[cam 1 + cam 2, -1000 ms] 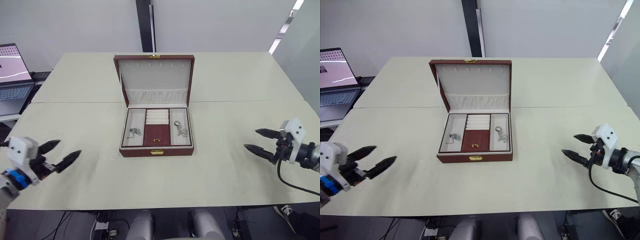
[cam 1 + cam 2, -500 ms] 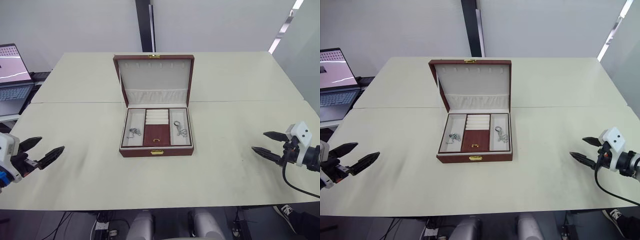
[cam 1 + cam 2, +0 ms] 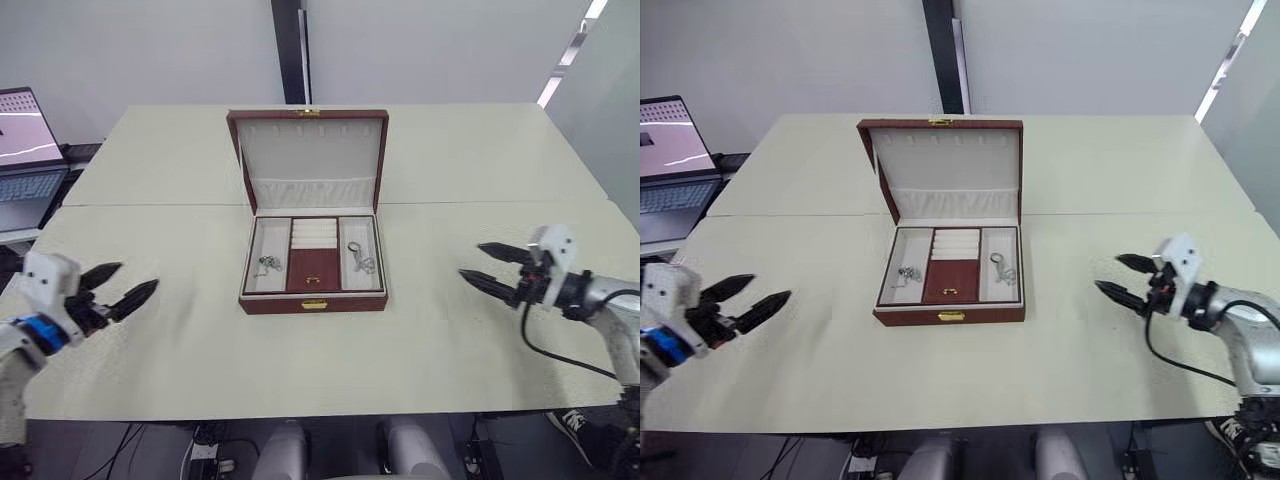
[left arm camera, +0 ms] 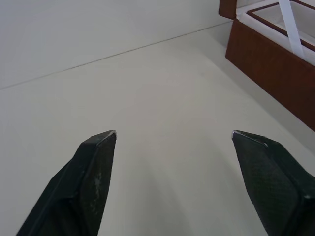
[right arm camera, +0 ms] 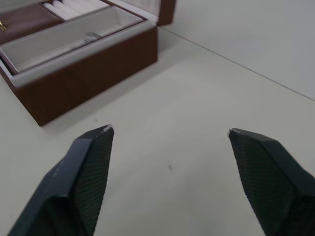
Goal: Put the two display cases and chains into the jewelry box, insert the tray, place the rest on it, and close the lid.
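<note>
I have the jewelry box in the middle of the surface with its lid upright, the tray seated inside and small silvery pieces in both side compartments. My left pincer and right pincer hover empty, spread wide, well apart from it. The stiff hinged lid probably swings easily, so I'd push its top edge.

The jewelry box is finished in smooth, slightly glossy reddish-brown, with a small gold metal clasp. Its lid is lined in matt cream cloth. The worktop beneath both grippers looks matt and faintly textured. The left gripper's fingers are seen as matt black with a fine grained surface.
</note>
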{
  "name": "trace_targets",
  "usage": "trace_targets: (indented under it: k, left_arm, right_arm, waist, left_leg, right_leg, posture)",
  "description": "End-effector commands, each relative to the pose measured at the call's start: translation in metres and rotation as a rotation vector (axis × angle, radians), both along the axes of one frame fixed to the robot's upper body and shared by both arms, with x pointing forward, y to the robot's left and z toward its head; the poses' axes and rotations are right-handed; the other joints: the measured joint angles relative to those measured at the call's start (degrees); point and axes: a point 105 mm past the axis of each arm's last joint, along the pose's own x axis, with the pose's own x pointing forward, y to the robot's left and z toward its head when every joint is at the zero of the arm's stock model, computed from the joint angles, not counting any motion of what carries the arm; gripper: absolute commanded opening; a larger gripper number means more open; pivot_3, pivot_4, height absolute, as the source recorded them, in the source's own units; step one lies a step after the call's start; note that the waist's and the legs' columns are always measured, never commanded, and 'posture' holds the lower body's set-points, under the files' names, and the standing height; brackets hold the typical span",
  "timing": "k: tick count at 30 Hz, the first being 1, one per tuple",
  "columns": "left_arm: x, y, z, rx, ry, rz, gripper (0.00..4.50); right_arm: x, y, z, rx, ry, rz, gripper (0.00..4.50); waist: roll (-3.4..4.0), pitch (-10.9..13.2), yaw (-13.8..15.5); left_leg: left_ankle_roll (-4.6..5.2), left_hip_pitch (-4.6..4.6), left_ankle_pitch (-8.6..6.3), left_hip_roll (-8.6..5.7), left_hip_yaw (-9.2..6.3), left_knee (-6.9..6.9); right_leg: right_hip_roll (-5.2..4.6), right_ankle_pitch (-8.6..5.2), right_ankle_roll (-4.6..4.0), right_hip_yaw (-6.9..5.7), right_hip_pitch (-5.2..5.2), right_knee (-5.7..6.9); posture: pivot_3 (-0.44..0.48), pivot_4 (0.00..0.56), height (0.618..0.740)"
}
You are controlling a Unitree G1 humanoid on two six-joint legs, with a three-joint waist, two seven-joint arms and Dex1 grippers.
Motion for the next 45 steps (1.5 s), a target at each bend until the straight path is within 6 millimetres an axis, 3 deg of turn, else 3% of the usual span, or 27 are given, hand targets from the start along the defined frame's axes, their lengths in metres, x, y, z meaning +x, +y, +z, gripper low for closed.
trace_targets:
  k: [1,6,10,14,18,31,37,45]
  left_arm:
    - [0.009,-0.016,0.003,0.0,-0.008,-0.04,2.63]
    - [0.035,-0.061,-0.008,-0.034,-0.007,-0.153,1.1]
    - [0.052,-0.085,-0.009,-0.059,-0.024,-0.2,0.0]
    - [0.061,-0.103,-0.008,-0.078,-0.032,-0.244,0.0]
    - [0.056,-0.123,-0.013,-0.095,-0.005,-0.324,0.0]
    - [0.008,-0.157,-0.027,-0.118,0.143,-0.527,0.0]
    - [-0.009,-0.159,-0.031,-0.12,0.187,-0.542,0.0]
    - [-0.013,-0.154,-0.035,-0.119,0.189,-0.519,0.0]
  right_arm:
    - [0.002,0.025,0.007,0.004,-0.026,0.055,2.48]
    - [0.018,0.063,-0.008,-0.013,-0.028,0.102,1.27]
    - [0.032,0.081,-0.016,-0.026,-0.038,0.097,0.21]
    - [0.037,0.096,-0.021,-0.044,-0.049,0.117,0.01]
    - [0.038,0.104,-0.015,-0.011,-0.057,0.138,0.01]
    - [-0.019,0.119,-0.029,0.034,0.112,0.346,0.01]
    - [-0.043,0.116,-0.036,0.041,0.171,0.346,0.01]
    - [-0.047,0.106,-0.04,0.037,0.185,0.29,0.01]
  waist:
    - [0.0,0.0,0.0]
    - [-0.01,0.0,0.1]
    - [-0.01,0.0,0.0]
    - [-0.01,0.0,-0.1]
    - [-0.01,0.0,-0.1]
    - [0.01,0.0,0.0]
    - [0.03,0.0,0.0]
    - [0.03,0.0,0.0]
  left_leg:
    - [0.0,-0.03,0.0,-0.01,-0.01,0.0]
    - [-0.01,-0.03,0.01,-0.05,-0.04,0.08]
    - [-0.02,-0.04,0.01,-0.08,-0.01,0.11]
    - [-0.02,-0.08,0.02,-0.1,-0.02,0.11]
    - [-0.02,-0.07,0.02,-0.09,-0.03,0.11]
    - [0.0,-0.09,0.0,-0.06,-0.07,0.18]
    - [0.01,-0.09,-0.01,-0.06,-0.08,0.15]
    - [0.01,0.05,-0.01,-0.06,-0.02,0.13]
  right_leg:
    - [-0.02,0.0,0.0,0.0,-0.02,-0.02]
    - [-0.01,0.02,0.03,-0.03,-0.01,0.06]
    - [0.0,0.02,0.03,-0.02,-0.05,0.08]
    - [0.03,0.03,0.02,-0.04,-0.1,0.09]
    - [0.02,0.03,0.03,-0.03,-0.1,0.11]
    - [-0.03,0.02,0.03,-0.02,-0.05,0.09]
    - [-0.02,0.02,0.03,-0.02,-0.03,0.04]
    - [-0.02,0.01,0.03,-0.01,0.08,0.03]
  posture:
    - [0.0,0.15,0.74]
    - [0.0,0.15,0.74]
    - [0.0,0.15,0.74]
    - [0.0,0.15,0.74]
    - [0.0,0.15,0.74]
    - [0.0,0.15,0.74]
    - [0.0,0.15,0.74]
    - [0.0,0.15,0.74]
